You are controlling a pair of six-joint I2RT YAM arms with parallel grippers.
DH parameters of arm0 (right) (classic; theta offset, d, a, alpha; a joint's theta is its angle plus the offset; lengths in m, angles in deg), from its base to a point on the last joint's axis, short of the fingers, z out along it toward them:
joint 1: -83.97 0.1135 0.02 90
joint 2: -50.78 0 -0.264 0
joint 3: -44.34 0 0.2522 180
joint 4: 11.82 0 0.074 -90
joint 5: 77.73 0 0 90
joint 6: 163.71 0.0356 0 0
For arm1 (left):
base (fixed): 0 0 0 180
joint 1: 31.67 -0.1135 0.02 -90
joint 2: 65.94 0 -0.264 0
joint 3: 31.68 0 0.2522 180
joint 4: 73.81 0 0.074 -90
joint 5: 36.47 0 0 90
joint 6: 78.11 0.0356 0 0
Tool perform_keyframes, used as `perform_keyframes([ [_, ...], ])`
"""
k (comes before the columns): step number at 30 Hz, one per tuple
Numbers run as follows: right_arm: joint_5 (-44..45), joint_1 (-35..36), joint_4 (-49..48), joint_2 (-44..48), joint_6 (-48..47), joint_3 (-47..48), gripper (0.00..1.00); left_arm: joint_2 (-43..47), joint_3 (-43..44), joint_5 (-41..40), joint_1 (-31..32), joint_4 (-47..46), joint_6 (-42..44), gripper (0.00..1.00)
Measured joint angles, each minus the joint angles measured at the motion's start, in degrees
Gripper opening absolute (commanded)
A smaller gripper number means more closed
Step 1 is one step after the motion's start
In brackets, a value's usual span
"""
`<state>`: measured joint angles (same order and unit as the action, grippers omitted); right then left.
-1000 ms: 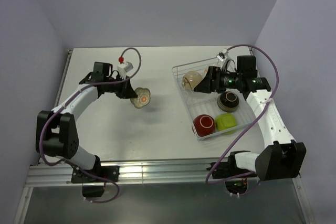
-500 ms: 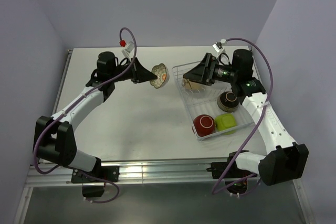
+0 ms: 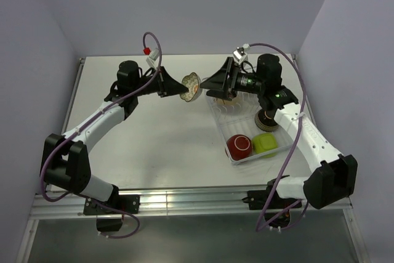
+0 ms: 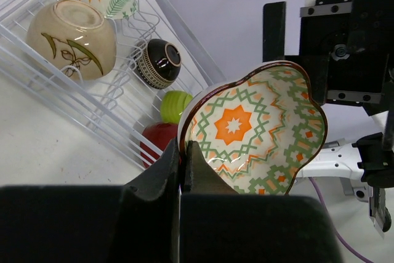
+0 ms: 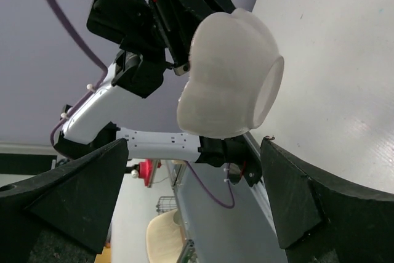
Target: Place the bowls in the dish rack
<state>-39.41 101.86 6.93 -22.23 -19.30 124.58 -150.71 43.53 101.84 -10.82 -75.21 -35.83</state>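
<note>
Your left hand point(image 4: 181, 152) is clamped on the rim of the flower bowl point(image 4: 255, 130), holding it in the air. Just beyond it your right hand point(image 3: 208, 84) is spread wide and empty, facing the bowl. Beyond that, the rack point(image 4: 92, 112) holds five bowls point(image 3: 239, 146). This one looks like the last.

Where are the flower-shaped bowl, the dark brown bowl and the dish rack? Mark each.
flower-shaped bowl point(image 4: 255, 130), left wrist view, patterned inside.
dark brown bowl point(image 4: 152, 68), left wrist view, its side wall.
dish rack point(image 3: 220, 129), top external view, left rim wire.
</note>
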Motion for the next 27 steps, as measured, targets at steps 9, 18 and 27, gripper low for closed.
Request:
perform_keyframes([
  [9, 1.66, 1.18, 0.26, -3.52, 1.6, 0.07, 0.93, -0.22, 0.63, -0.15, 0.68, 0.02, 0.02, 0.0],
  [18, 1.95, 2.73, 0.74, -3.82, -0.42, 3.21, 0.75, -0.24, 1.31, -0.22, 1.57, 0.48, 0.46, 0.0],
  [27, 3.17, 3.08, 2.54, -4.0, -2.51, 3.39, 0.63, -0.24, 1.46, -0.17, 1.6, 0.81, 0.52, 0.0],
])
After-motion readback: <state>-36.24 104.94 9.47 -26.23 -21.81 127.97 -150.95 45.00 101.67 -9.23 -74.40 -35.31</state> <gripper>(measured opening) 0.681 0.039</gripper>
